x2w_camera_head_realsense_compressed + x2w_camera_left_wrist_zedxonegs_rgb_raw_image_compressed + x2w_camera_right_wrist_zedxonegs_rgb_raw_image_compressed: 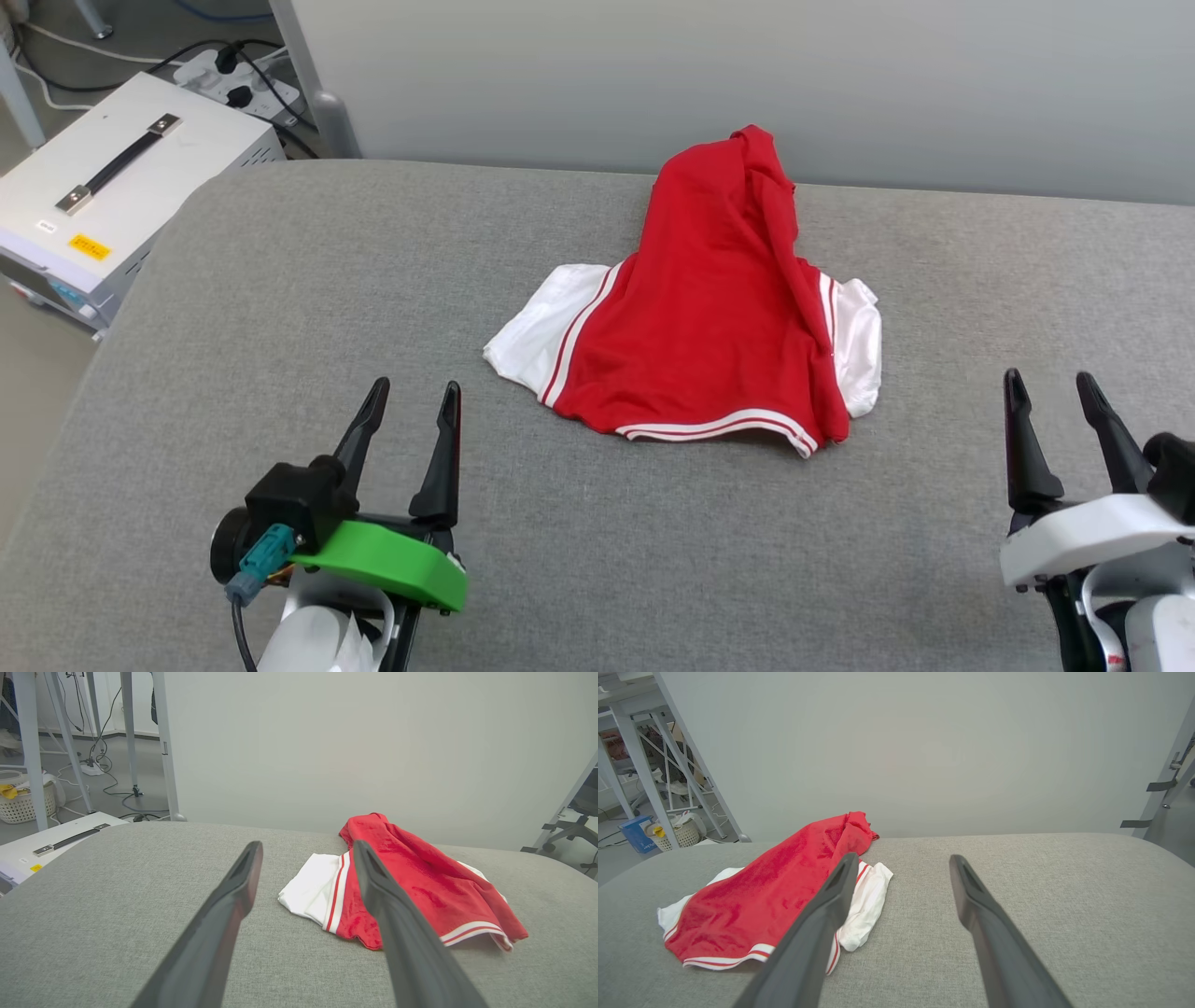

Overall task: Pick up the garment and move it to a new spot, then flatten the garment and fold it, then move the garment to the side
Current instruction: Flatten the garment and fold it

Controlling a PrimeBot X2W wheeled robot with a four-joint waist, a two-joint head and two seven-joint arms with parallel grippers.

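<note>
The garment [714, 299] lies crumpled in a heap on the grey padded table [280, 308], its red body bunched toward the far edge, white sleeves out at both sides, a striped trim along the near edge. Its print is hidden. From the left wrist the garment [420, 886] lies ahead and to the right; from the right wrist the garment [770, 891] lies ahead and to the left. My left gripper [411, 397] hovers open near the front left, well short of the cloth. My right gripper [1050, 385] stands open at the front right, holding nothing.
A white metal case with a black handle [117, 173] stands off the table's left side, with a power strip and cables [238, 84] behind it. A pale wall panel [747, 84] runs along the table's far edge. A laundry basket [23, 800] sits on the floor.
</note>
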